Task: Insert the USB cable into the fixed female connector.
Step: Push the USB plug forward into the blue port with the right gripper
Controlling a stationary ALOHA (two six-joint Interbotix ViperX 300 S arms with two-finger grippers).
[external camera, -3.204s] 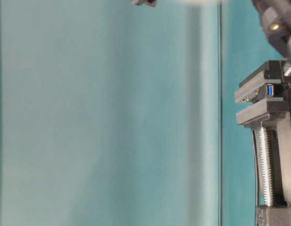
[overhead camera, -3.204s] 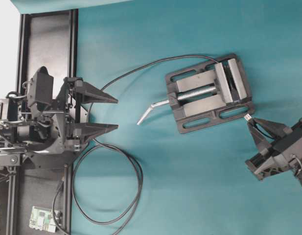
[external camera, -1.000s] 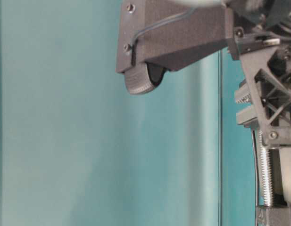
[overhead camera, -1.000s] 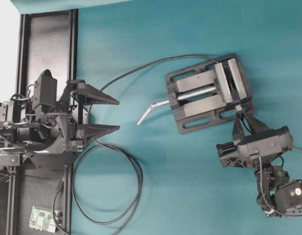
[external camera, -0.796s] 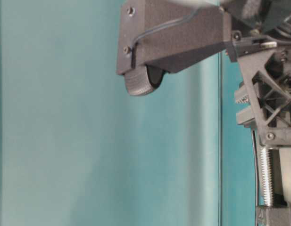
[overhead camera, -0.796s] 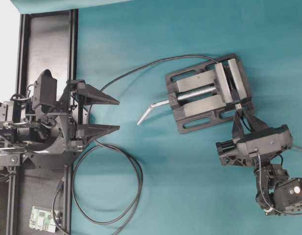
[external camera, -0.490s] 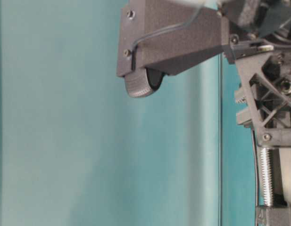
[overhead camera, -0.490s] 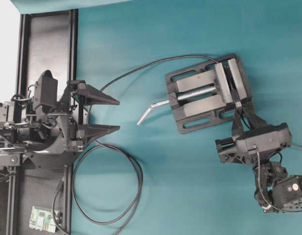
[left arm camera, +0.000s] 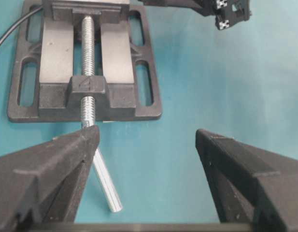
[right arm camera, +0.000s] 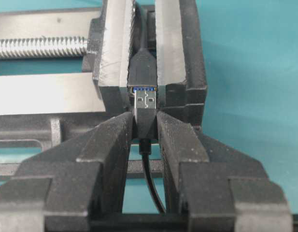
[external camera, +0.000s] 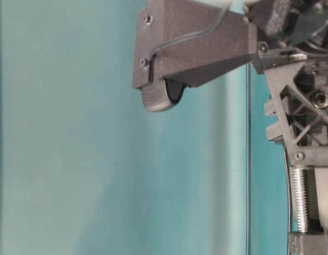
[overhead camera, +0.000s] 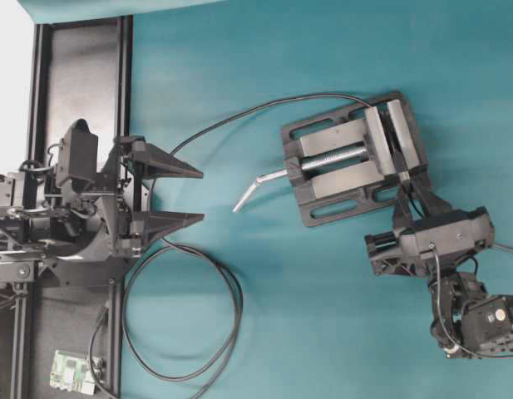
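Observation:
In the right wrist view my right gripper (right arm camera: 145, 122) is shut on the black plug of the USB cable (right arm camera: 145, 104). The plug's silvery tip sits right at the blue mouth of the fixed female connector (right arm camera: 143, 72), which is clamped between the grey vise jaws. The thin black cable trails down between my fingers (right arm camera: 115, 140). From overhead, the right gripper (overhead camera: 408, 195) is at the near edge of the black vise (overhead camera: 327, 133). My left gripper (overhead camera: 198, 195) stays far left, open and empty, its fingers (left arm camera: 66, 154) wide apart.
The bent silver vise handle (overhead camera: 254, 189) points toward the left gripper. A long black cable (overhead camera: 239, 116) arcs from the vise to the left and loops on the cloth (overhead camera: 231, 291). A black rail (overhead camera: 81, 66) and a small circuit board (overhead camera: 73, 371) lie at the left edge.
The right gripper has crept a little toward the vise, bringing the plug up to the connector's mouth. The left arm has not moved.

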